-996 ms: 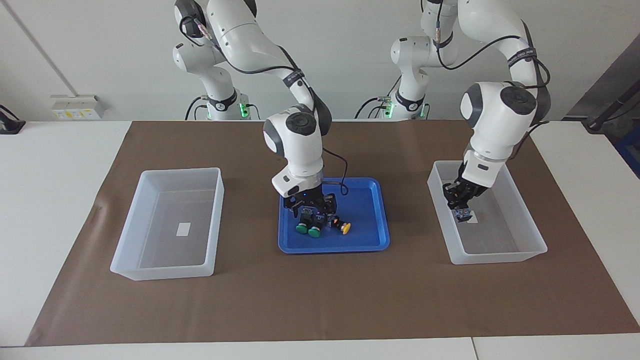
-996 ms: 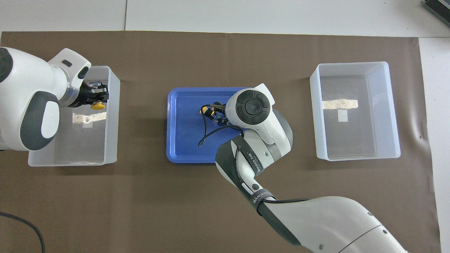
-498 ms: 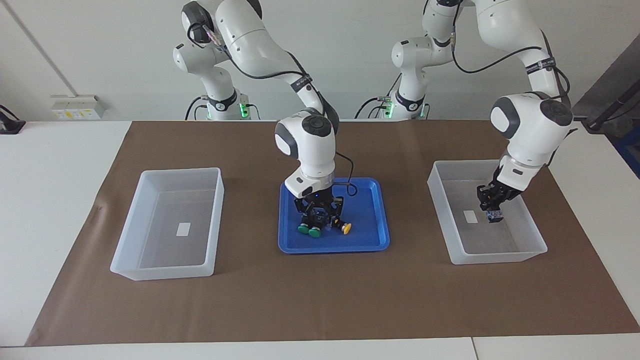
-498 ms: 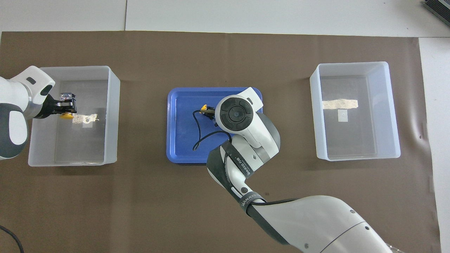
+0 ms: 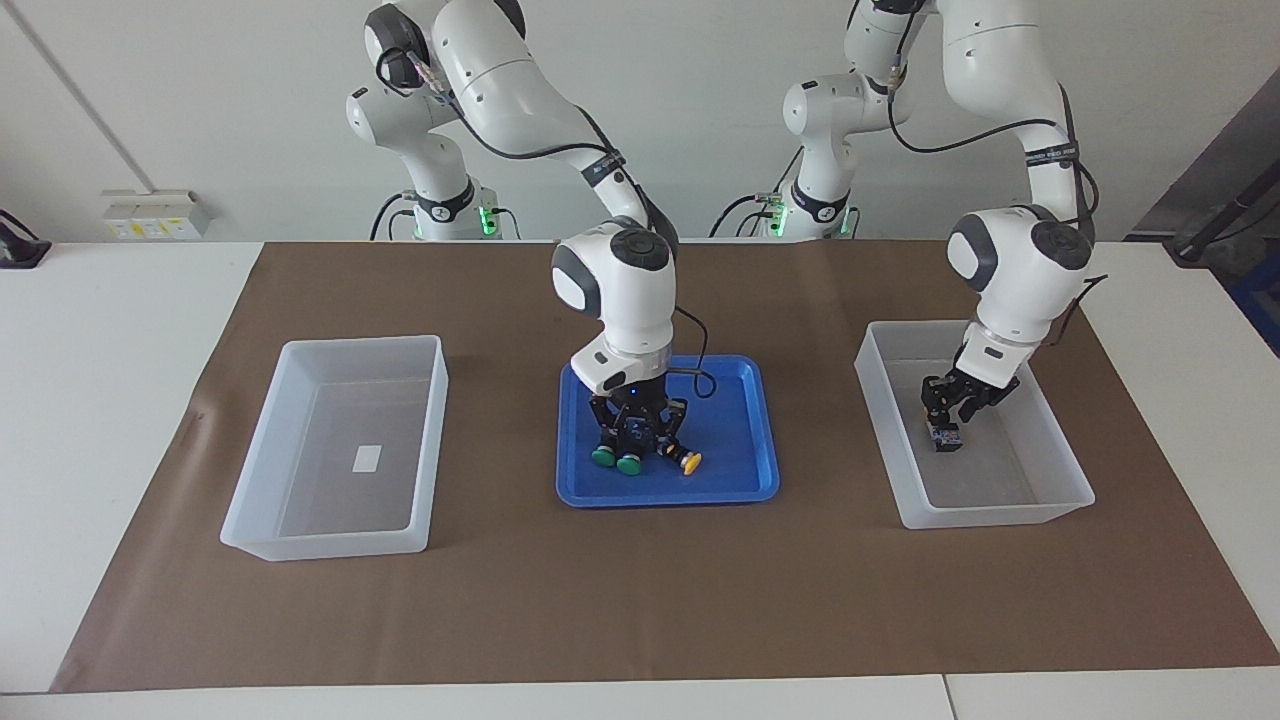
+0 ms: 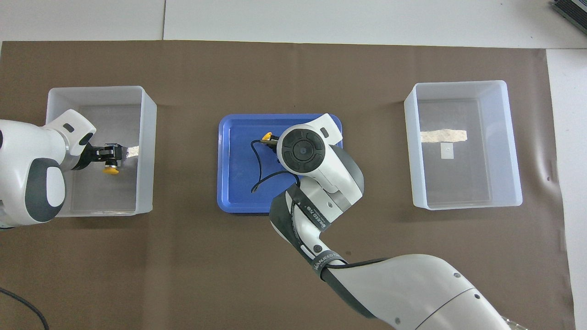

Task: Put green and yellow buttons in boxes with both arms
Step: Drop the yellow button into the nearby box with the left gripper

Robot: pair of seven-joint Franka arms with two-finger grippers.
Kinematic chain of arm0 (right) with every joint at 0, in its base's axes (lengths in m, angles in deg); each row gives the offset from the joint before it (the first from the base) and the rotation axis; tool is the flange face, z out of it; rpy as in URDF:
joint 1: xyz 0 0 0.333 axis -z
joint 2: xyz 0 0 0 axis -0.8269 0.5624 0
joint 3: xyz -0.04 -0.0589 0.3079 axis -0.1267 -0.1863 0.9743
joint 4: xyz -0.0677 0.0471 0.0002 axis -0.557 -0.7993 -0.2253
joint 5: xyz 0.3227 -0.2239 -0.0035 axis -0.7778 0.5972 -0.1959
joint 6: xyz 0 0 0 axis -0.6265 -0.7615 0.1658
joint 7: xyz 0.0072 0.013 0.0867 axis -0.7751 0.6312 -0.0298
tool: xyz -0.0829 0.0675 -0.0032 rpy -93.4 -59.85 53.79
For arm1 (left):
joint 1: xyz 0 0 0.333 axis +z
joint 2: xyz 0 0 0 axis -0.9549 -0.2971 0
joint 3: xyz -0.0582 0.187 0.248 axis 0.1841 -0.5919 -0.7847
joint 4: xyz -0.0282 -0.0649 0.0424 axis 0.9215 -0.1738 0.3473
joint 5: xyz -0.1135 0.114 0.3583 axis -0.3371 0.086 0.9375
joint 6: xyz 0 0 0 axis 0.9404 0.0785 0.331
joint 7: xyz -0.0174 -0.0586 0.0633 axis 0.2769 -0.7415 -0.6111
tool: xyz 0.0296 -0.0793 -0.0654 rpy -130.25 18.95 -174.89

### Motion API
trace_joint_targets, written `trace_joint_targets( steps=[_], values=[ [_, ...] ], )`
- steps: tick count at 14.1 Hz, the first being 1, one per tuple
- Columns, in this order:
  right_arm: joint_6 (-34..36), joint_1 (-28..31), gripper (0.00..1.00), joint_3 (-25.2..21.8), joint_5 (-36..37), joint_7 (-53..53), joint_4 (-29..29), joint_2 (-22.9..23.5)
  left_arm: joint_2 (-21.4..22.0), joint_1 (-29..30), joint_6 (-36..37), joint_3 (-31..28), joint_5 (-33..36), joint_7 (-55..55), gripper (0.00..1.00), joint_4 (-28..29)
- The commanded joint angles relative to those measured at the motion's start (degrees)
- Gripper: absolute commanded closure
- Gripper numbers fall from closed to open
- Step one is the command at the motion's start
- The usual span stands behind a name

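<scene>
Two green buttons (image 5: 603,457) (image 5: 628,464) and one yellow button (image 5: 690,461) lie close together in the blue tray (image 5: 740,480). My right gripper (image 5: 636,440) is down among them, straddling a button body just above the green caps. From overhead the right wrist hides it, and only the yellow button (image 6: 266,136) peeks out. My left gripper (image 5: 947,412) is inside the box (image 5: 1040,440) at the left arm's end, open. Another yellow button (image 5: 945,436) (image 6: 109,170) sits right at its fingertips, low in that box (image 6: 146,137).
The second box (image 5: 260,450) (image 6: 513,137) stands at the right arm's end, holding only a small white label (image 5: 367,458). A black cable (image 6: 257,178) loops from the right wrist over the tray (image 6: 229,183). Brown paper covers the table.
The left gripper carried the yellow button across the box slightly away from the tray, came lower and spread its fingers. The right gripper settled down onto the buttons in the tray and narrowed.
</scene>
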Motion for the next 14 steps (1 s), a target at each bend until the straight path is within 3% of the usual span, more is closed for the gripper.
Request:
trace_joint_targets(
  steps=[1,3,7,10,14],
  values=[
    [0.2,0.0,0.46,-0.1,2.0,2.0,-1.2,1.0,0.8,-0.5,-0.5,-0.3,-0.8,1.2,0.0,-0.8],
    [0.1,0.0,0.46,-0.1,3.1,3.1,-1.2,1.0,1.2,-0.8,2.3,-0.2,-0.8,1.1,0.0,-3.5],
    [-1.0,0.9,0.46,-0.1,5.1,3.3,-1.6,0.6,0.6,-1.3,14.9,0.2,-1.1,-1.6,0.0,-15.1],
    [-3.6,0.4,0.46,-0.1,5.3,4.4,-0.6,1.5,-0.2,-4.5,17.8,0.2,-2.9,-11.9,0.0,-18.9],
    [-5.1,0.4,0.5,-0.1,5.5,4.5,1.8,1.4,-0.4,-10.6,16.5,0.2,-5.4,-31.0,0.0,-19.5]
  ],
)
